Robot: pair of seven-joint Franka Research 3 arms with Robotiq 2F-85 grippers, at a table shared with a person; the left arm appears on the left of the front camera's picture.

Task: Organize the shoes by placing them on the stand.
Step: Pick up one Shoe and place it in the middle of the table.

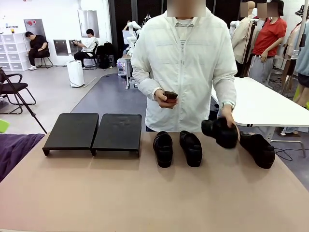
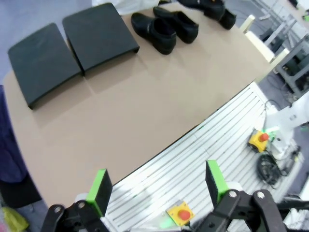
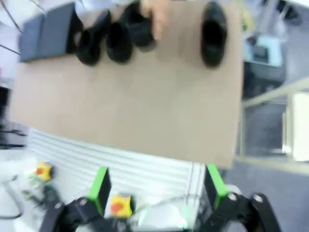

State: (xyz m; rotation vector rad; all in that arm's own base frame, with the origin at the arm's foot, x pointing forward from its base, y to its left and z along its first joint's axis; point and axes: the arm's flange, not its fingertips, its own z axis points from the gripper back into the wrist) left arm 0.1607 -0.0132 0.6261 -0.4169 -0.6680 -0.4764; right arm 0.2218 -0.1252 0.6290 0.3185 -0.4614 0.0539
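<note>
Beyond the tan-brown desk (image 1: 145, 198) lies a large open room, and a person in a white jacket stands at the desk's far edge. Near the far left corner sits the stand (image 1: 118, 131), a low black rack of 2 flat, slightly sloped panels side by side on short legs. Both panels are bare.

None of the 4 glossy black leather slip-on loafers is on it yet. The 1st loafer (image 1: 163, 149) and the 2nd loafer (image 1: 191, 148) lie side by side on the desk, just right of the stand by the far edge. The 3rd loafer (image 1: 221, 131) is off the surface, in the person's hand (image 1: 231, 118). The 4th loafer (image 1: 258, 150) lies near the far right corner.

My left pincer (image 2: 157, 186) hangs high above the desk's near edge, its green pads spread wide with nothing between them. My right pincer (image 3: 155, 186) hangs the same way on its own side, gaping and empty, well apart from every shoe.

As I judge it, the sorting has not begun: all 4 placements are left to do, and the person is handling 1 shoe.
</note>
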